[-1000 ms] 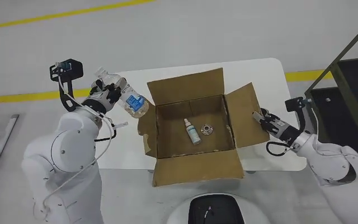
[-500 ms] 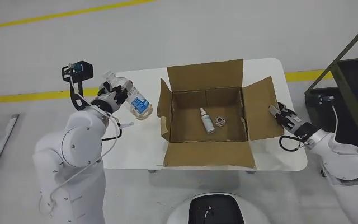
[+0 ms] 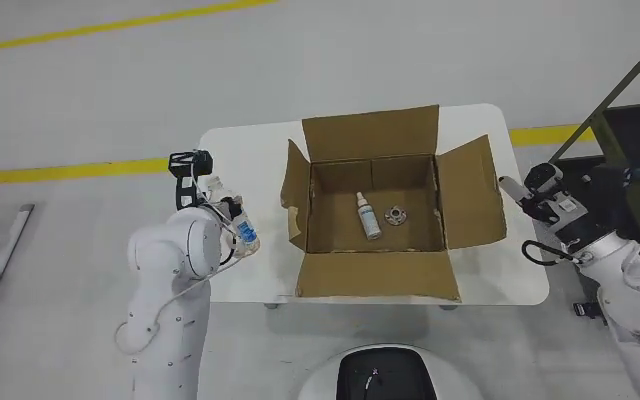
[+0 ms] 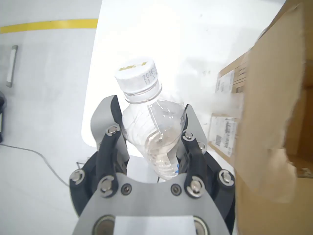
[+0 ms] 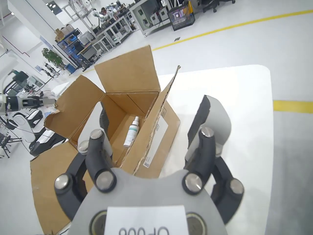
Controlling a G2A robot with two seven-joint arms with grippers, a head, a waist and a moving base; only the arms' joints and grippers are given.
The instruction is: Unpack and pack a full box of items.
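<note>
Since half a second ago, the left arm has drawn back toward the robot's body. It has carried the clear plastic water bottle with a white cap and blue label from the far left part of the white rounded-corner table toward the table's near edge. The open brown cardboard box has not moved in that half second, though a second ago it sat farther left and was turned at an angle. The right gripper has moved slightly away from the box's right flap and now sits just beside its outer edge.

The left gripper is clamped on the bottle. Its two fingers press the clear body from either side. The white cap points away from the wrist, out over the table. The bottle is left of the box, near its left flap and apart from it. Its base is clear of the table.

The right gripper holds nothing and its fingers are spread wide, above the table by the box's right side.

On the box floor lie a small white spray bottle with a teal band and, just beside it, a small round metal part.
</note>
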